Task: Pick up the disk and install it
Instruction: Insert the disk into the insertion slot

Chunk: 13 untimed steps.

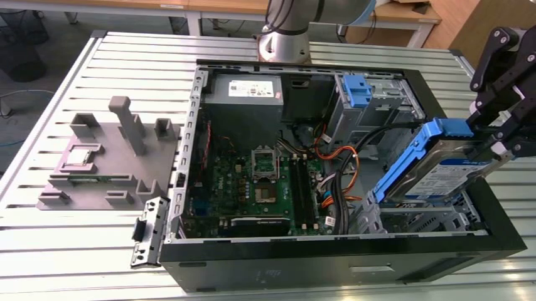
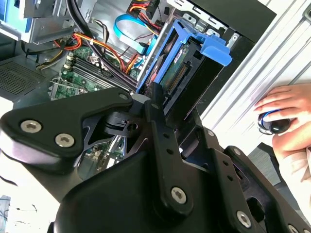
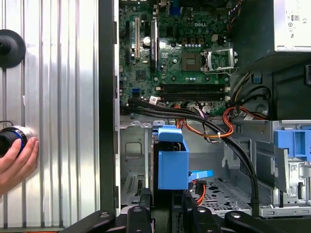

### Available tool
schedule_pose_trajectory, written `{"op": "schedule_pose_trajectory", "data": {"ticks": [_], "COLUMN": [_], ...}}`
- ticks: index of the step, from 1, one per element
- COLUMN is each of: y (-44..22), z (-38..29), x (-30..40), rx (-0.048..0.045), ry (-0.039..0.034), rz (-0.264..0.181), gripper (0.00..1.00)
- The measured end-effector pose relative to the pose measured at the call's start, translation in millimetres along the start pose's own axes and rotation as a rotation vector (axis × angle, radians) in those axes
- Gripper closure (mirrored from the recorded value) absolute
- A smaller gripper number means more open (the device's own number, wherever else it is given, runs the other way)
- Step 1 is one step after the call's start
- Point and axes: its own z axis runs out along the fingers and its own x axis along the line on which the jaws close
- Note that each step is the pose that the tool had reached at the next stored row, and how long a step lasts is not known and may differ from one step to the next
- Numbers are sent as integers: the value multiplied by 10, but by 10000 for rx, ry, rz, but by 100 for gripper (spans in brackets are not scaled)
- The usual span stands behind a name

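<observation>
The disk (image 1: 435,172), a silver drive with a white-and-blue label in a bright blue carrier, hangs tilted over the metal drive bay (image 1: 418,219) at the exterior view's right side of the open computer case (image 1: 335,260). My gripper (image 1: 493,145) is shut on the disk's upper end. In the first wrist view the disk (image 3: 172,162) shows edge-on between my fingers (image 3: 145,206), above the bay floor. In the second wrist view the disk (image 2: 187,60) points away from my black fingers (image 2: 155,99) toward the case interior.
A second blue bracket (image 1: 356,91) sits in the far bay. Black and orange cables (image 3: 228,126) run beside the bay, past the motherboard (image 1: 260,182). A grey fixture (image 1: 109,163) holding a small chip lies on the slatted table. A hand (image 3: 17,162) rests on a knob beside the case.
</observation>
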Motion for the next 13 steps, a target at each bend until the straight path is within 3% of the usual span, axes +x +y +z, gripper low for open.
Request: {"op": "schedule_pose_trajectory", "data": {"ticks": [6,13], "y": [0,0], "z": [11,75], "x": [0,4], "rx": [3,5], "ry": [-3,-1], "rz": [67,67], "gripper": [65,65]}}
